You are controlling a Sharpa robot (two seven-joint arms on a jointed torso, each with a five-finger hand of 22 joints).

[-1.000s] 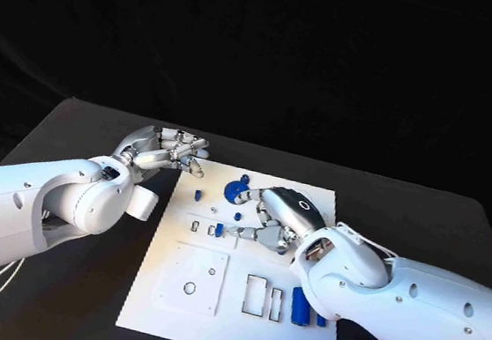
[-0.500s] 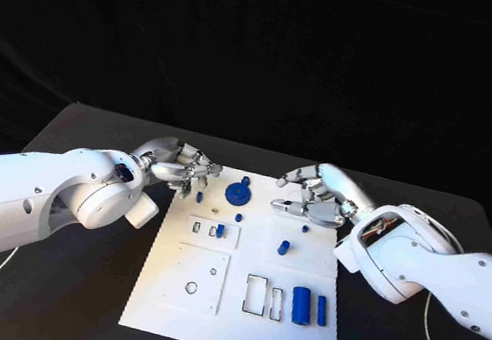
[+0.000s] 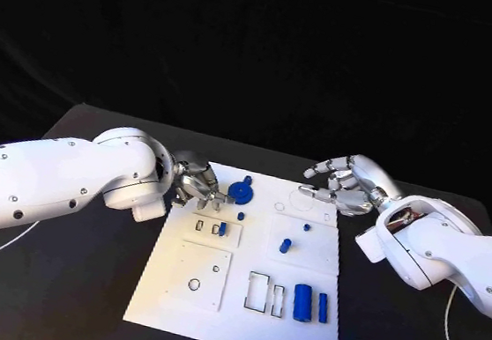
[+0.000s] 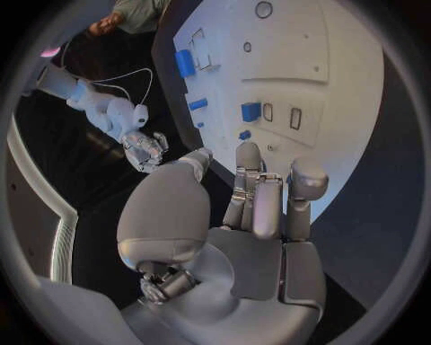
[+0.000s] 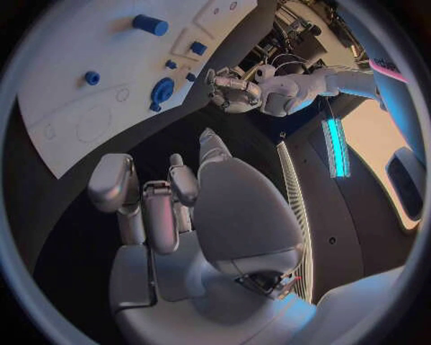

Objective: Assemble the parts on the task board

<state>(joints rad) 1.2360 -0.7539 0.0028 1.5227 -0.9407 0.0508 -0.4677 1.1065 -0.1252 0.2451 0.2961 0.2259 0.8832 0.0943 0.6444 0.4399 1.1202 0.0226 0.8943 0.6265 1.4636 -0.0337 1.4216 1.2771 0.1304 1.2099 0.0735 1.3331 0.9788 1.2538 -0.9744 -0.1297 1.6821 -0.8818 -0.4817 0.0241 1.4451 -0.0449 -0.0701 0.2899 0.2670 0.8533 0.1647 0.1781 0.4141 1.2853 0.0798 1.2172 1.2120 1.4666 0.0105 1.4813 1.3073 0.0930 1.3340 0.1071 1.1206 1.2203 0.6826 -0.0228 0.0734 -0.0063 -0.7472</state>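
The white task board (image 3: 189,308) lies in the middle of the black table. A blue round part (image 3: 241,192) stands near its far edge, with small blue parts (image 3: 285,247) mid-board and two longer blue parts (image 3: 300,303) near the right edge. My left hand (image 3: 196,186) hovers at the board's far left corner, fingers loosely bent over the edge, holding nothing. My right hand (image 3: 340,185) hangs above the far right corner, also with nothing in it. In the left wrist view my left hand (image 4: 256,208) points at the board (image 4: 341,86). In the right wrist view my right hand (image 5: 171,208) is bare.
A raised white plate with a hole (image 3: 199,275) and empty rectangular slots (image 3: 257,292) take up the board's near half. White cables (image 3: 455,337) trail over the table (image 3: 71,282) beside both arms.
My right hand has lifted off the middle of the board and drawn back to the far right corner. My left hand has moved from beyond the corner toward the board's left edge.
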